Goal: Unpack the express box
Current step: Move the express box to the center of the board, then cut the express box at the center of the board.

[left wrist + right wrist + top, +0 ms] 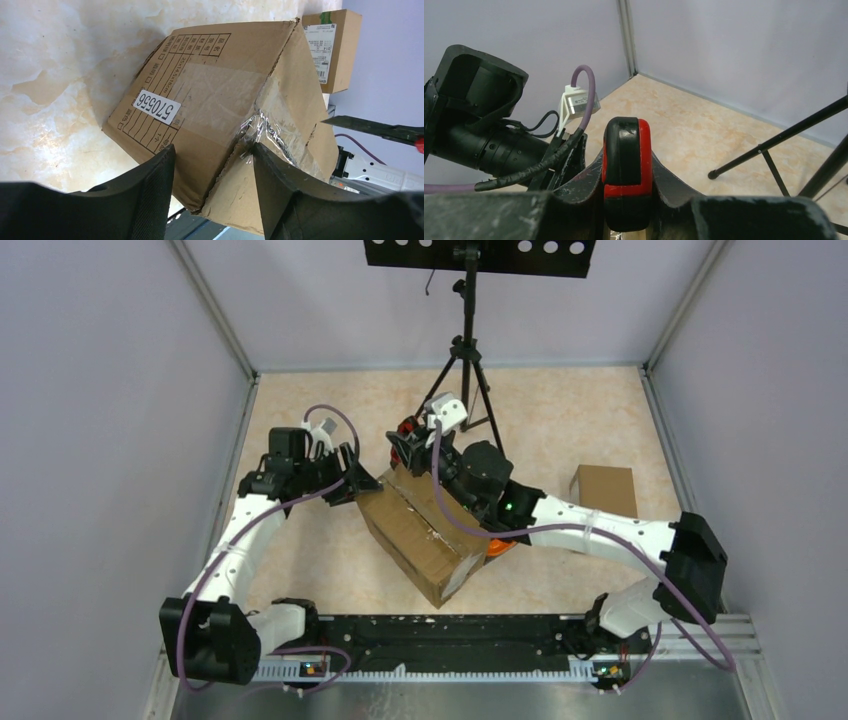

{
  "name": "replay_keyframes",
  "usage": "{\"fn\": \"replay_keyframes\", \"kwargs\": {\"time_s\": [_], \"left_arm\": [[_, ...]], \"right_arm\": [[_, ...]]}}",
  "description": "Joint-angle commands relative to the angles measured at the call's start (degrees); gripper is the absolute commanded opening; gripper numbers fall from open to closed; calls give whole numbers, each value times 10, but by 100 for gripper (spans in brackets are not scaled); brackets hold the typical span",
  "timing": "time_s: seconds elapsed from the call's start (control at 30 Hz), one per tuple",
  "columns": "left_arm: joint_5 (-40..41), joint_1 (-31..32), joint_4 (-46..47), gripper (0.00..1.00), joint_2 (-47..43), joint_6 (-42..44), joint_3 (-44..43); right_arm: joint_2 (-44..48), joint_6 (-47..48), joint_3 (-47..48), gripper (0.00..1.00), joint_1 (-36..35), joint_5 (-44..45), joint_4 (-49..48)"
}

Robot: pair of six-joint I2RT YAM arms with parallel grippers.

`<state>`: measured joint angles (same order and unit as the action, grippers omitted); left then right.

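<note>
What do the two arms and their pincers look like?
The left arm and right arm have white shells, black joints and black bases, with a purple cable running along each. A green light glows on the right arm. The left pincer and right pincer have black fingers.

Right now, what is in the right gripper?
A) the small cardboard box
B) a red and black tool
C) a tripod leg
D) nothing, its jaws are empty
B: in the right wrist view the right gripper is shut on the red and black tool, which sits clamped between its jaws.
</note>
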<state>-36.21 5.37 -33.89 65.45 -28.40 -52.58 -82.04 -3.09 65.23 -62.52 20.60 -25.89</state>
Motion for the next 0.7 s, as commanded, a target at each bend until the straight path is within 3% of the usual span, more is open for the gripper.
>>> {"fn": "replay_keyframes", "kwargs": {"time_s": [0.0, 0.67], "left_arm": [[-22, -3, 18, 61, -4, 6, 12], [-38, -3, 21, 55, -8, -5, 18]], "right_arm": [[-13, -6, -2, 0, -10, -17, -71], [-46, -7, -16, 0, -17, -23, -96]]}}
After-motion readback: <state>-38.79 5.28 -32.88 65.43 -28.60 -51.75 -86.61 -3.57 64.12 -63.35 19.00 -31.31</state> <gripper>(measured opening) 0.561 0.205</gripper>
